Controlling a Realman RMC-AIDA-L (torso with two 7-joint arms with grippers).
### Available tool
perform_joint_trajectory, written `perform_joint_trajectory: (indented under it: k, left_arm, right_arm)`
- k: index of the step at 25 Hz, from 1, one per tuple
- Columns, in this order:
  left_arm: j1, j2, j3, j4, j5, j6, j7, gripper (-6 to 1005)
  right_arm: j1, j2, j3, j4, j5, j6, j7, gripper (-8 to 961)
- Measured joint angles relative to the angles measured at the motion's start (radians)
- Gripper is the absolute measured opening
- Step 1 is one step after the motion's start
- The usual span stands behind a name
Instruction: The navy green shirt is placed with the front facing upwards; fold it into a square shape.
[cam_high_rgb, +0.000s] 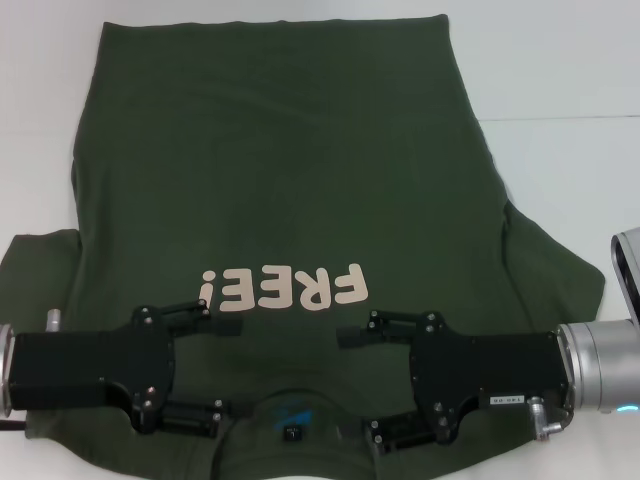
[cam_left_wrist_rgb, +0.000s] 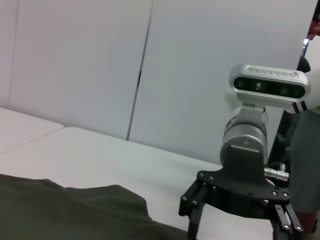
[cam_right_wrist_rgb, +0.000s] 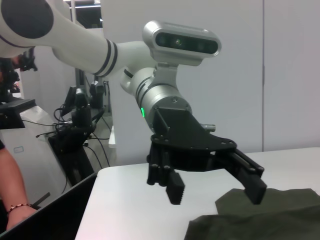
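The navy green shirt (cam_high_rgb: 270, 170) lies flat on the white table (cam_high_rgb: 560, 70), front up, with pale "FREE!" lettering (cam_high_rgb: 285, 290) and its collar and neck label (cam_high_rgb: 292, 420) at the near edge. My left gripper (cam_high_rgb: 225, 362) hovers open over the chest left of the collar, pointing right. My right gripper (cam_high_rgb: 358, 385) hovers open on the collar's other side, pointing left, facing it. The right wrist view shows the left gripper (cam_right_wrist_rgb: 215, 192) open above the shirt (cam_right_wrist_rgb: 260, 220). The left wrist view shows the right gripper (cam_left_wrist_rgb: 237, 225) open beside the shirt (cam_left_wrist_rgb: 75, 215).
Both sleeves spread out to the sides, one at left (cam_high_rgb: 35, 270) and one at right (cam_high_rgb: 550, 280). Bare table surface lies to the right and behind the hem. A person's arm (cam_right_wrist_rgb: 15, 200) and equipment stands (cam_right_wrist_rgb: 80, 120) are beyond the table's left side.
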Motion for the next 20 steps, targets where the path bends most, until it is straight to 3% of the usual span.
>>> perform_joint_trajectory:
  k: [15,20]
  left_arm:
    - [-0.002,0.0,0.003,-0.001,0.004,0.002,-0.002,934]
    - [-0.002,0.0,0.004,-0.001,0.004,0.001,-0.003,934]
  right_arm:
    - [0.01,-0.001,-0.002,-0.004,-0.001,0.014,0.014,906]
    - [0.001,-0.003,0.035,-0.049,0.01,0.079,0.058,906]
